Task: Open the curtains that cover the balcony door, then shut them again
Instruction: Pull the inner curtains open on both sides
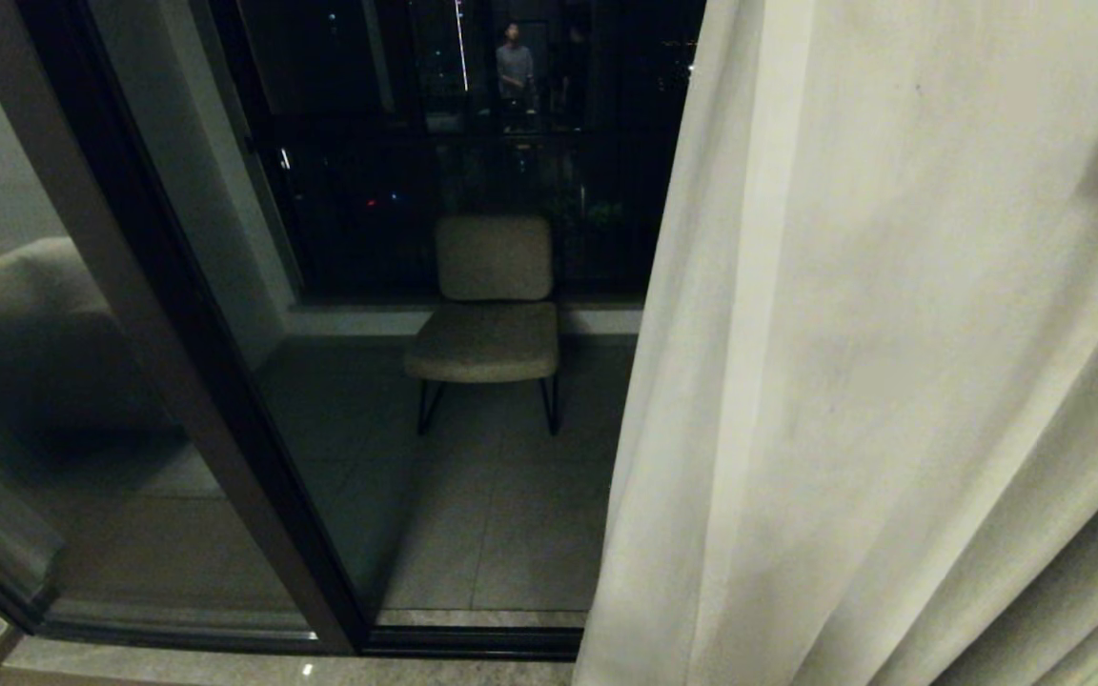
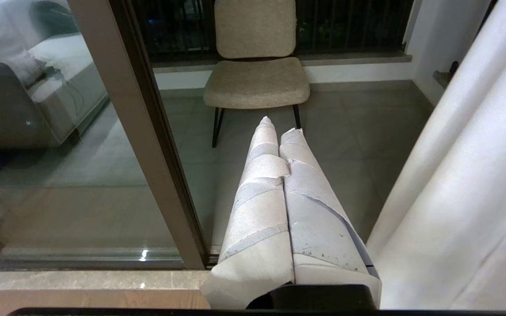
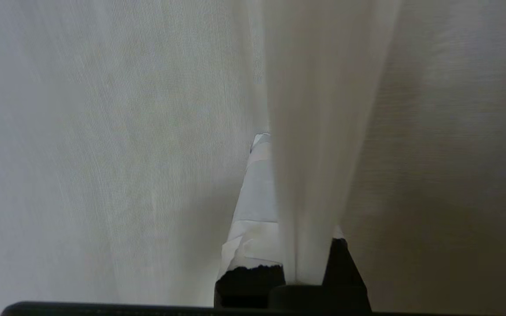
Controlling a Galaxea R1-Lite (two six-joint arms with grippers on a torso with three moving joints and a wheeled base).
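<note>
My right pincer (image 3: 275, 175) is clamped on a fold of the curtain (image 1: 873, 362), the cloth pinched between its taped fingers. My left pincer (image 2: 281, 127) hangs closed and empty, low before the glass. The curtain is bunched on my right, leaving the balcony door (image 1: 225, 400) bare, so I judge the opening step nearly or fully done. Next I must drag the fold further to the right without slipping. Beyond the pane a padded chair (image 1: 487, 314) stands on grey tiles (image 1: 501, 514); it is dark outside.
</note>
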